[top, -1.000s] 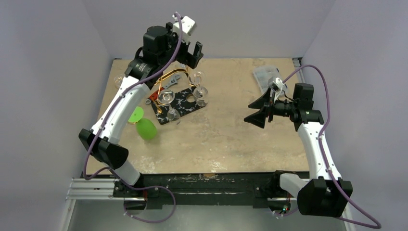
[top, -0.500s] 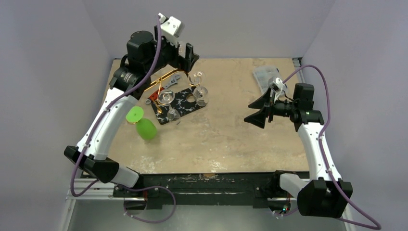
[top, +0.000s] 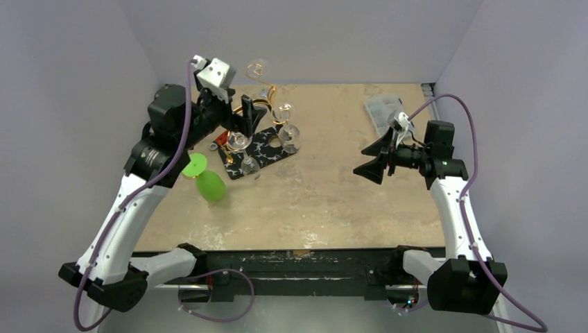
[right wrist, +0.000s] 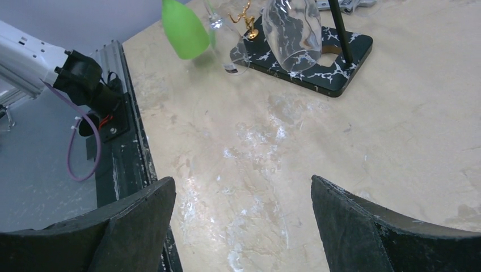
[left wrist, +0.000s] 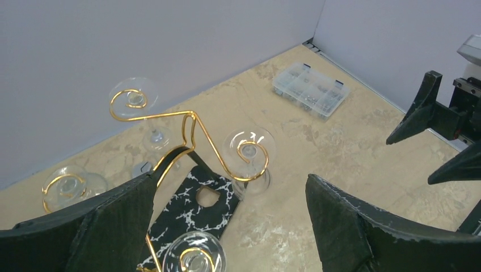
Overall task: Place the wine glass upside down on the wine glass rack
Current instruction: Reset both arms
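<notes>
The gold wire wine glass rack [top: 265, 104] stands on a black white-veined board [top: 262, 148] at the back left. Several clear wine glasses hang upside down in its scroll loops [left wrist: 195, 122], one foot at the top loop [top: 258, 68], another at a right loop [left wrist: 249, 148]. A green wine glass [top: 210, 186] hangs upside down in a loop of the rack, left of the board, also in the right wrist view [right wrist: 184, 28]. My left gripper [top: 243, 118] is open and empty just left of the rack [left wrist: 231, 187]. My right gripper [top: 359, 161] hangs open and empty over the table's right half [right wrist: 243, 181].
A clear plastic parts box [top: 383, 109] sits at the back right corner [left wrist: 311, 90]. Grey walls close in the table on three sides. A black rail [right wrist: 116, 141] runs along the near edge by the arm bases.
My left arm has drawn back from above the rack, leftward and toward the near side, gripper still open. The glass on the top loop now shows. The right arm has not moved.
</notes>
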You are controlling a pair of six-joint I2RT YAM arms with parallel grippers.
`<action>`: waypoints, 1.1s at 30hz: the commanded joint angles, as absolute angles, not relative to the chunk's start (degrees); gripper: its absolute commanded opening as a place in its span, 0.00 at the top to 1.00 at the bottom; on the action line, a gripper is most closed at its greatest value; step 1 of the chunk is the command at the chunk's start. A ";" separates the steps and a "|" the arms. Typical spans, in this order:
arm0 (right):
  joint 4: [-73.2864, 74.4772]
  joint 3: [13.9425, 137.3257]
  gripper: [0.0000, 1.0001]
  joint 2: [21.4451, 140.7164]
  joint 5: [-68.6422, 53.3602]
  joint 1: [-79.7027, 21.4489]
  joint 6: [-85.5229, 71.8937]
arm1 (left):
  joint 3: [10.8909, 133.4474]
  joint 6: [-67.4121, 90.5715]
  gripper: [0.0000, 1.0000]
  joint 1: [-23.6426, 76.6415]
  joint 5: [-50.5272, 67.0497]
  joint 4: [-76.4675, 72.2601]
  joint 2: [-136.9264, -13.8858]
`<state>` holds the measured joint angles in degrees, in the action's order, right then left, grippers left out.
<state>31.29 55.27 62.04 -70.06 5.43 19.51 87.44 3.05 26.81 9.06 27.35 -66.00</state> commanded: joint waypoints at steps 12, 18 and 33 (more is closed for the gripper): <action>31.21 55.69 0.12 60.64 -71.69 10.43 21.24 | 71.75 6.59 0.00 26.60 1.62 25.99 -45.20; 30.94 55.38 0.12 60.25 -71.49 11.24 21.43 | 67.78 7.77 0.00 26.53 -1.24 26.34 -39.24; 31.53 56.07 0.12 59.67 -69.62 11.36 21.46 | 64.13 7.66 0.00 26.54 -5.36 27.77 -34.91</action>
<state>31.75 55.24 60.62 -69.93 11.00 20.64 64.71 6.94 26.76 -3.29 28.53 -35.70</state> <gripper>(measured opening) 0.878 0.998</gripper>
